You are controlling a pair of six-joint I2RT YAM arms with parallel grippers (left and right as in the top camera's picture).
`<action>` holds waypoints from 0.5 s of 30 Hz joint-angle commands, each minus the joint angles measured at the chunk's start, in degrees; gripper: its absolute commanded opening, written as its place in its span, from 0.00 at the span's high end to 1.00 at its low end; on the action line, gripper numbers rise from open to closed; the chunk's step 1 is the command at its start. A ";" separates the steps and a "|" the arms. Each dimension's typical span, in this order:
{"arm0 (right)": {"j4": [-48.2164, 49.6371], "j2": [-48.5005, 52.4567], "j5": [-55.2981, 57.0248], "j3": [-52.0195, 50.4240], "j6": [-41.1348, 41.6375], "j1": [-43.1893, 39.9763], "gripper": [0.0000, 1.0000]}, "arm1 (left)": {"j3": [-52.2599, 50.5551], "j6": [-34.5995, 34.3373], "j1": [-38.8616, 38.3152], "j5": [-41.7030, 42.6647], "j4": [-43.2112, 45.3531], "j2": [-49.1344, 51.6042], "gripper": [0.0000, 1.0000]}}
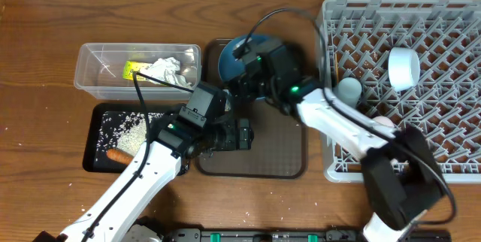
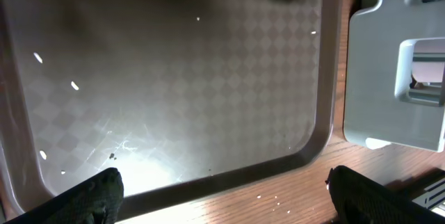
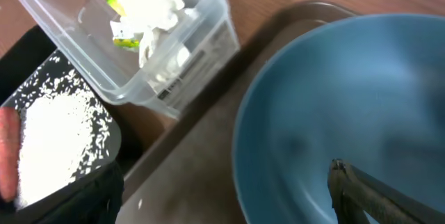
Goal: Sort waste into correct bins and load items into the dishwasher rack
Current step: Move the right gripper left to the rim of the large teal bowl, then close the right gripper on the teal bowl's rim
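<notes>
- Overhead, the right gripper point(image 1: 246, 84) hung over the plate point(image 1: 242, 52) at the far end of the brown tray point(image 1: 270, 159), while the left gripper point(image 1: 240, 133) hovered mid-tray.
- Only the right wrist view showed that gripper's fingers point(image 3: 375, 196) spread wide, with the plate's rim between them.
- Only the left wrist view showed the left gripper's fingers point(image 2: 90, 196) wide apart and empty, with stray grains point(image 2: 74, 85) on the brown tray.
- The tub point(image 1: 86, 73) held tissue point(image 1: 167, 69) and wrapper point(image 1: 134, 69); the black tray point(image 1: 92, 155) held rice point(image 1: 124, 125) and carrot point(image 1: 119, 155).
- The overhead view showed the rack point(image 1: 451, 39), holding the bowl point(image 1: 403, 68), blue cup point(image 1: 348, 89) and pink cup point(image 1: 383, 122).
</notes>
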 commanded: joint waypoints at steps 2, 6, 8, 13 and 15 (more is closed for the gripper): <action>4.35 3.41 1.18 -0.02 0.50 2.45 0.09 | 1.05 0.52 0.02 -0.33 -0.15 -0.61 0.04; 7.19 5.64 3.06 -0.02 0.33 3.74 0.09 | 1.05 0.52 0.02 -0.33 -0.15 -0.61 0.04; 8.28 6.71 3.04 -0.02 0.33 4.11 0.09 | 1.05 0.52 0.02 -0.33 -0.15 -0.61 0.04; 10.25 9.07 3.06 -0.02 -0.76 4.42 0.10 | 1.05 0.52 0.02 -0.33 -0.15 -0.61 0.04; 10.58 9.70 3.08 -0.02 -0.74 4.42 0.11 | 1.05 0.52 0.02 -0.33 -0.15 -0.61 0.04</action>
